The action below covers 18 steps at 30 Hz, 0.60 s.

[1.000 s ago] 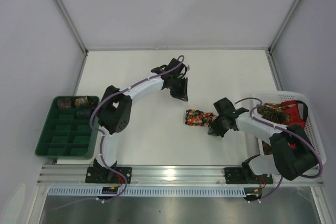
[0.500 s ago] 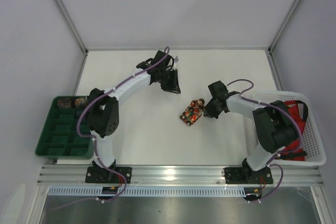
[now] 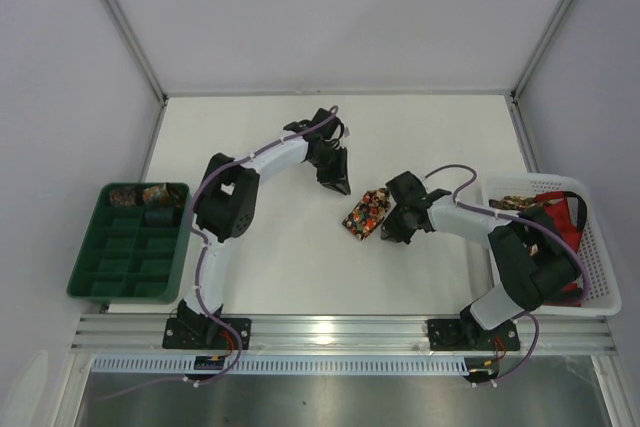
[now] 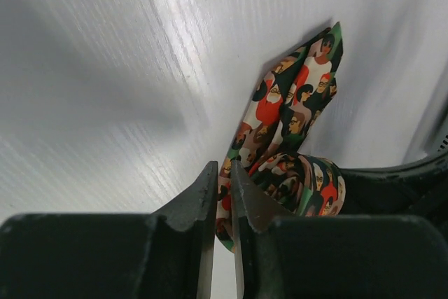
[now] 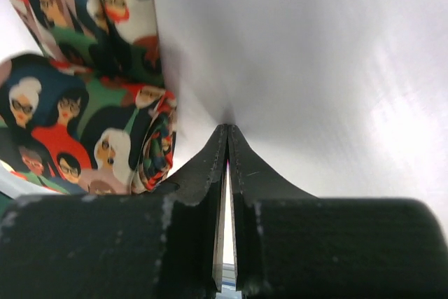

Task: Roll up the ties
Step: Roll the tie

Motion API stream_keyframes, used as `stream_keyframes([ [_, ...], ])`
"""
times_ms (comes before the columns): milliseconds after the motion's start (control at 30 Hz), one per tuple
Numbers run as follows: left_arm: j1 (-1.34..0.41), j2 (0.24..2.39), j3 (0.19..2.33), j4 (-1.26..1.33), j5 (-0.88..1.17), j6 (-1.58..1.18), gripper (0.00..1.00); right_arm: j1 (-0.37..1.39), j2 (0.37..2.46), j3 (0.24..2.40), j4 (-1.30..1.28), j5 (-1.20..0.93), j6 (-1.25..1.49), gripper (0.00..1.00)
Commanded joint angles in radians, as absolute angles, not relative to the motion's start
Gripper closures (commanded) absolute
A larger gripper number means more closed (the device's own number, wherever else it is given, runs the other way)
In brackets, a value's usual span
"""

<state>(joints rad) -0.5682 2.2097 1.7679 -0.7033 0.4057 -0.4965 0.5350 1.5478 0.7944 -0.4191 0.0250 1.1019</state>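
A tie (image 3: 366,213) printed with small faces in red, green and dark tones lies near the table's middle, rolled into a bundle. In the left wrist view its roll (image 4: 308,183) sits low right and a loose flat end (image 4: 294,96) points up. My left gripper (image 3: 340,185) hovers just left of it with only a thin slit between its fingers (image 4: 222,166) and nothing in it. My right gripper (image 3: 391,231) rests against the bundle's right side. Its jaws (image 5: 227,129) are shut and empty, and the tie (image 5: 84,138) lies to their left.
A green compartment tray (image 3: 128,267) stands at the left edge, with rolled ties (image 3: 140,194) in its top compartments. At the right, a white basket (image 3: 598,277) holds more ties (image 3: 520,209) and something red (image 3: 566,215).
The tie has turned from lying level to slanted and has shifted slightly left and up. The right gripper moved with it. The left gripper swung away, then came back close to the tie.
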Motion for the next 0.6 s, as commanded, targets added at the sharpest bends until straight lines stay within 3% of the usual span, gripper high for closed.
stream_keyframes([
  [0, -0.591, 2.226, 1.784, -0.716, 0.437, -0.482, 0.82, 0.584, 1.526, 0.776, -0.436, 0.109, 1.209, 0.93],
  [567, -0.614, 2.321, 1.818, -0.762, 0.523, -0.403, 0.81, 0.604, 1.641, 0.765, -0.319, 0.118, 1.249, 0.94],
])
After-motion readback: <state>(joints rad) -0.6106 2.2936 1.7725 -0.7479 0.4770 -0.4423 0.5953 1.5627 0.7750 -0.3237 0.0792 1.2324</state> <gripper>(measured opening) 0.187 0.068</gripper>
